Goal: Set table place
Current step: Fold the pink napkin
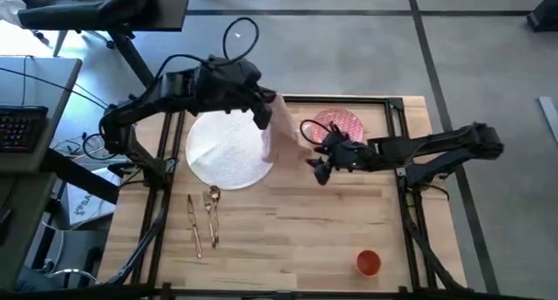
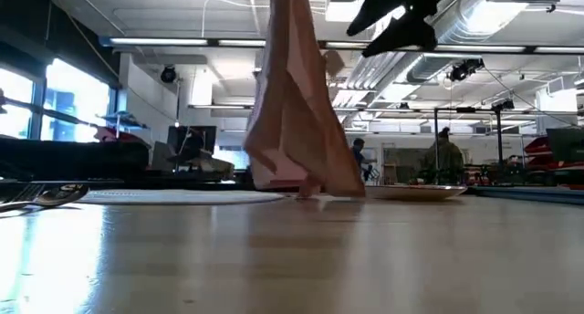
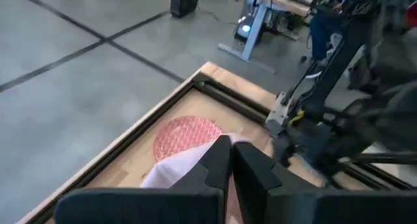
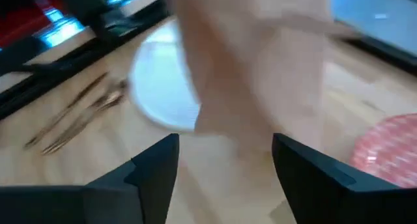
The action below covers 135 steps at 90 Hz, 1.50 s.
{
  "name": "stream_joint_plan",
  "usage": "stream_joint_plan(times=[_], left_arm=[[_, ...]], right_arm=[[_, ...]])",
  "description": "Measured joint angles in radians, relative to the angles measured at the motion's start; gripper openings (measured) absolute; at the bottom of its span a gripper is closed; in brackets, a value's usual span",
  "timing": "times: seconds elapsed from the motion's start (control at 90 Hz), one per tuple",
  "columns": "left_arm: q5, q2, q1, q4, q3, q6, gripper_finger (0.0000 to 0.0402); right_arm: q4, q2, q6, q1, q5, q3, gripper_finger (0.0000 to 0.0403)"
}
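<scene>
Left pincer (image 1: 263,119) clamped on pink napkin (image 1: 284,134), hem brushing bench (image 1: 296,230); right pincer (image 1: 319,169) agape just beside it.

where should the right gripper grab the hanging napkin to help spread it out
The napkin hangs from the shut left gripper, its lower edge touching the table between the white plate and pink plate. The open right gripper would likely do best pinching a free lower corner from its own side, level with the table.
</scene>
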Motion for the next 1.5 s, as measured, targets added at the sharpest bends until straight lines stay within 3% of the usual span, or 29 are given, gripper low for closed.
stream_joint_plan(times=[0.144,0.3,0.411,0.722,0.811,0.933,1.022,1.189,1.378,1.5], left_arm=[[0.009,-0.001,-0.006,0.002,0.046,0.026,0.0000],[0.009,0.000,-0.009,-0.001,0.086,0.032,0.0000],[0.007,0.000,-0.009,0.002,0.113,0.043,0.0000],[0.024,0.000,-0.011,0.000,0.188,0.057,0.0000],[0.023,0.000,-0.011,-0.007,0.197,0.080,0.0000],[-0.001,0.000,-0.011,-0.008,0.197,0.111,0.0000],[-0.006,0.000,-0.011,-0.006,0.194,0.124,0.0000],[-0.007,0.000,-0.009,-0.007,0.194,0.133,0.0000],[-0.005,-0.002,-0.009,-0.006,0.194,0.134,0.0000],[0.032,-0.006,-0.009,-0.007,0.194,0.137,0.0000]], right_arm=[[0.018,0.087,-0.049,-0.023,-0.009,0.000,0.0222],[0.243,0.158,-0.187,-0.023,-0.096,0.000,0.0213],[0.329,0.205,-0.216,-0.011,-0.095,0.000,0.0210],[0.225,0.199,0.075,-0.042,0.053,0.000,0.0210],[0.199,0.171,0.093,-0.066,-0.024,0.000,0.0210],[0.190,0.174,-0.118,-0.035,-0.210,0.000,0.0210],[0.196,0.209,-0.184,0.013,-0.249,-0.001,0.0210],[0.272,0.355,-0.071,0.065,-0.151,-0.004,0.0210],[0.618,0.535,-0.284,0.105,0.015,-0.004,0.0210],[0.677,0.601,-0.088,0.082,0.129,0.000,0.0210]])
